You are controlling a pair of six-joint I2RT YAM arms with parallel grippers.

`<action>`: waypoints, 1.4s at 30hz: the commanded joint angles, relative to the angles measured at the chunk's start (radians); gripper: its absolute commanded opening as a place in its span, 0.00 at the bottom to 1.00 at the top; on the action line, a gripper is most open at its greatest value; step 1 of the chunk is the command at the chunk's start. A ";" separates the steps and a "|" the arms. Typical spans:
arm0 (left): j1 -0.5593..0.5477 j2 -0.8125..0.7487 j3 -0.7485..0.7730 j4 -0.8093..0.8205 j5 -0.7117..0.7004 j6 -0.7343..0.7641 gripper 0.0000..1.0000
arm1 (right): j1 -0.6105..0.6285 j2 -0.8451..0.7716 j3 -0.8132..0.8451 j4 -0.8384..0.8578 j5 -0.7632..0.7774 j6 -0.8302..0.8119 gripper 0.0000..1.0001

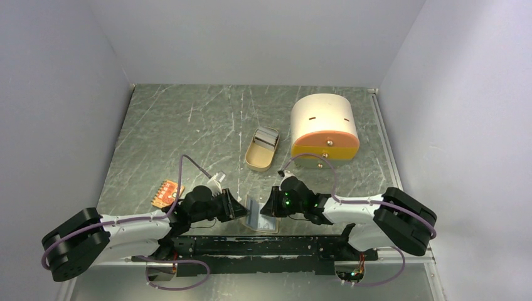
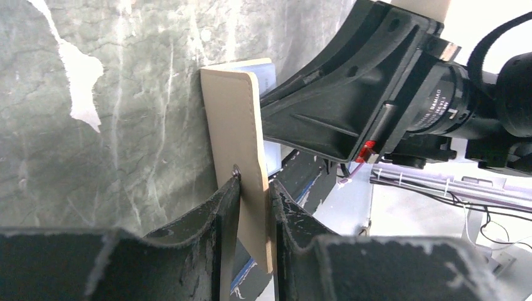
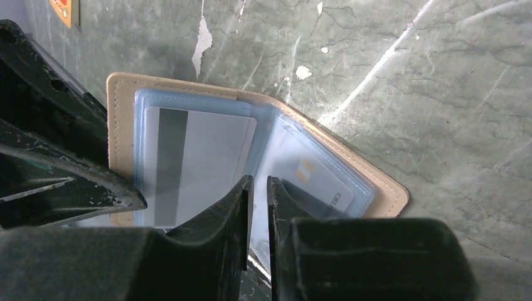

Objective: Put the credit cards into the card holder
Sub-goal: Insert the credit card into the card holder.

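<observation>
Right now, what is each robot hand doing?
Left gripper: partly open, holding the card holder by its tan cover.
Right gripper: nearly closed at its inner fold; grip cannot be told.

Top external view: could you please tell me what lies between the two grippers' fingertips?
In the top view, the open beige leather-like card holder lies between the left gripper and right gripper; the left one pinches its cover.
</observation>
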 commanded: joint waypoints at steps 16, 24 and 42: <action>-0.012 0.015 0.021 0.091 0.041 0.058 0.14 | 0.004 0.051 0.005 0.017 0.010 -0.028 0.18; -0.016 0.025 -0.021 0.191 0.057 0.040 0.17 | 0.005 0.088 0.002 0.039 0.015 -0.035 0.17; -0.029 0.115 -0.007 0.330 0.115 0.070 0.15 | 0.005 0.068 -0.014 0.040 0.020 -0.031 0.15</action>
